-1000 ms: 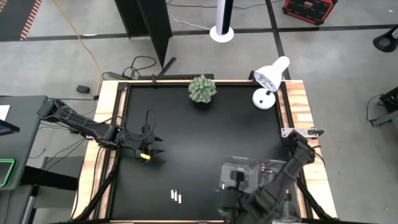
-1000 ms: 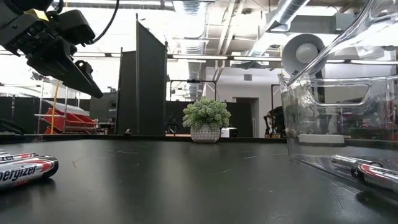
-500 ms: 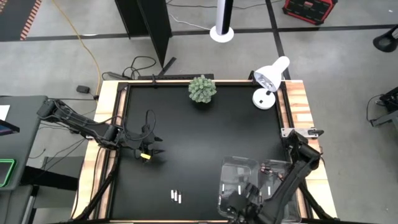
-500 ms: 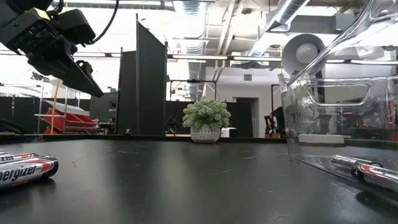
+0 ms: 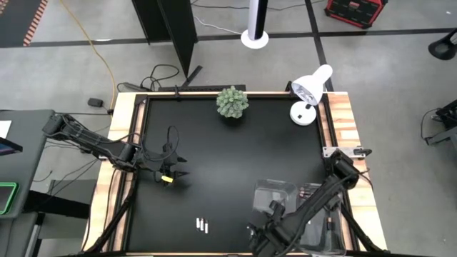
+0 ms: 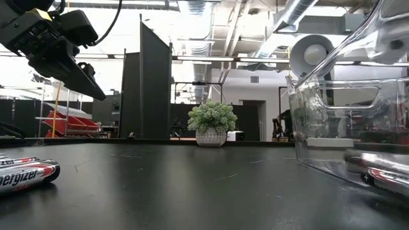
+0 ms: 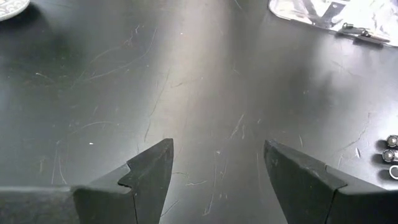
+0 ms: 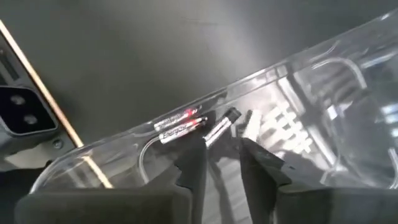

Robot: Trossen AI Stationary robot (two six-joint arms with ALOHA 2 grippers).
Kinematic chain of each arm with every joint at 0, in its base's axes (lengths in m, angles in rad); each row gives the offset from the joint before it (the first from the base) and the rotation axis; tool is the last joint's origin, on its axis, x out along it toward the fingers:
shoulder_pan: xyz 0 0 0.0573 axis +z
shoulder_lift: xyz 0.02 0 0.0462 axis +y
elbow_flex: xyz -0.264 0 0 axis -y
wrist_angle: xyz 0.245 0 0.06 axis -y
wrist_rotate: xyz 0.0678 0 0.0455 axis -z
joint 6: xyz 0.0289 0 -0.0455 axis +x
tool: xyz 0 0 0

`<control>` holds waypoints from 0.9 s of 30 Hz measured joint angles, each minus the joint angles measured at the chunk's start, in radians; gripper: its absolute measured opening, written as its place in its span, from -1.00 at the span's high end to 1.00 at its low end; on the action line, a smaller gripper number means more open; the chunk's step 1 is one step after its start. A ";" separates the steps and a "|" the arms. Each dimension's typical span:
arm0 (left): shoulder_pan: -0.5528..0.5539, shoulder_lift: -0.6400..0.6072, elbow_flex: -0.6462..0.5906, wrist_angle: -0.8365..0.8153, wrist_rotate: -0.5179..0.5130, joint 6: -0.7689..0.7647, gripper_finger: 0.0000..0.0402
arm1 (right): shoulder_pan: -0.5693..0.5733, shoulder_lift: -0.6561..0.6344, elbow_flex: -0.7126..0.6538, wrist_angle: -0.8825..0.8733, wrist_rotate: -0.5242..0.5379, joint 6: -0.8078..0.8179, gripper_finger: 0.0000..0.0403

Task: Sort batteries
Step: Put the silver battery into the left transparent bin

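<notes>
My right gripper [image 8: 221,157] hangs over a clear bin [image 8: 323,93] at the table's near right, fingers pointing down into it with a narrow gap and nothing between them. Just beyond the fingertips a slim battery [image 8: 219,132] shows inside the bin, beside two red-ended batteries [image 8: 179,126] lying on the bin's floor. In the high view this gripper [image 5: 274,211] stands above the bin [image 5: 275,191]. Three more batteries [image 5: 202,226] lie side by side on the mat near the front edge. My left gripper [image 5: 171,176] hovers open over the mat at the left.
A potted plant [image 5: 232,101] and a white lamp [image 5: 308,93] stand at the far edge. The black mat [image 5: 235,150] between the arms is bare but for the three batteries. In the low view the bin's wall [image 6: 332,128] rises at the right.
My right gripper has sunk toward the clear bin and rolled its wrist. In the low view a blurred battery now shows in the bin above the two that lay still there before.
</notes>
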 joint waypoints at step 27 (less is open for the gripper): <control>0.000 0.000 0.000 0.001 0.000 0.012 -0.23 | -0.145 0.032 0.168 0.370 0.163 -0.634 0.16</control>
